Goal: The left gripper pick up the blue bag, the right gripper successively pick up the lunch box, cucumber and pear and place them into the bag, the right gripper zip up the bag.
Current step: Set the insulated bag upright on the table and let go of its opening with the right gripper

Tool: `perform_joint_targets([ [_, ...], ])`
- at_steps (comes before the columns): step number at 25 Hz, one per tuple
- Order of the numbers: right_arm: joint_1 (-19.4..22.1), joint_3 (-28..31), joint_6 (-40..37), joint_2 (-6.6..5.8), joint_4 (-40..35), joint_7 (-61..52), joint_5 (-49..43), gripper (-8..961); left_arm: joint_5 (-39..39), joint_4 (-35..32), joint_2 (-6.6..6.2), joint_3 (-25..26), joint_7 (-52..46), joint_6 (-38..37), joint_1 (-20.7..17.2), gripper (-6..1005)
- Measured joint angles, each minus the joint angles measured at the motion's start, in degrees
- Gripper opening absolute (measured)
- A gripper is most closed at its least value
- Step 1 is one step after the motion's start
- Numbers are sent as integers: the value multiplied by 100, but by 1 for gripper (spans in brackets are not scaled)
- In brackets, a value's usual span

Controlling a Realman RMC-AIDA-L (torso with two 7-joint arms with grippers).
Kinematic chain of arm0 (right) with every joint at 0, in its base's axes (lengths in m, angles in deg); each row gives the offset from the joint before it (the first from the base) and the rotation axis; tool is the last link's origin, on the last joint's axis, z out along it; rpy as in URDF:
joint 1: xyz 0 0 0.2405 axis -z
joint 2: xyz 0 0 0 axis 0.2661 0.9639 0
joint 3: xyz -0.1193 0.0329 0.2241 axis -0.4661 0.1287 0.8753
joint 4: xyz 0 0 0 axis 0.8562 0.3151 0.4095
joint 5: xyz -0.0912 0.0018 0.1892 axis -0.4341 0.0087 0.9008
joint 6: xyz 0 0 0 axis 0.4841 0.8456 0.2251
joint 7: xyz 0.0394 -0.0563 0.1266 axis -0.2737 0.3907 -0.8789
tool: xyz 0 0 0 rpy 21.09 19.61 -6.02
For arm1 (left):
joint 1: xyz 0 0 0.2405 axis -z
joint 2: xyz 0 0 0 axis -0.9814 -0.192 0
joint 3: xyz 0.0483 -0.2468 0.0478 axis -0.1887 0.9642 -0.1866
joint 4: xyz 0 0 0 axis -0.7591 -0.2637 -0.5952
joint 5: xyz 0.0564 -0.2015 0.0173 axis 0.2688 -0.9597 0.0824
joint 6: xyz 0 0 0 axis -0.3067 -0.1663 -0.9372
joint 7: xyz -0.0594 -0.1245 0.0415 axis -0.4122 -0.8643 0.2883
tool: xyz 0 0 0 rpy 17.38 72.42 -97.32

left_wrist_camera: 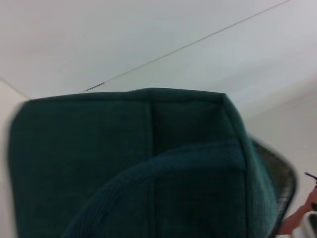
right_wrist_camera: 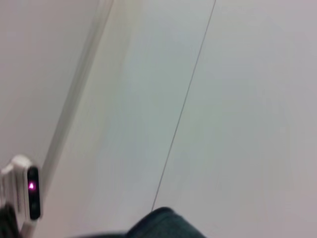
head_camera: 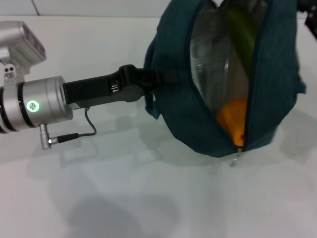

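Observation:
The blue bag (head_camera: 270,84) is held open above the white table, its silver foil lining showing. Inside it the green cucumber (head_camera: 242,34) leans along the upper part, and the orange pear (head_camera: 234,121) lies at the near end. A clear shape that may be the lunch box (head_camera: 210,62) rests against the lining. My left gripper (head_camera: 148,79) reaches in from the left and is shut on the bag's side by a handle. The bag's fabric (left_wrist_camera: 148,168) fills the lower part of the left wrist view. A dark shape at the top right edge may be my right gripper (head_camera: 308,14).
The ring zip pull (head_camera: 235,159) hangs at the near end of the bag's zip. A grey cable (head_camera: 79,133) loops under my left wrist. In the right wrist view, a bit of the bag (right_wrist_camera: 166,224) and a white device with a pink light (right_wrist_camera: 26,194) show.

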Motion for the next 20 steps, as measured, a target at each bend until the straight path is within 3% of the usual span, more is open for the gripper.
perform_joint_targets([
  [12, -11, 273, 9, 0, -51, -39, 132, 33, 163, 48, 6, -2, -27, 194, -28, 67],
  [20, -24, 272, 25, 0, 493, -9, 44, 36, -279, 50, 21, -1, -119, -309, 37, 69],
])
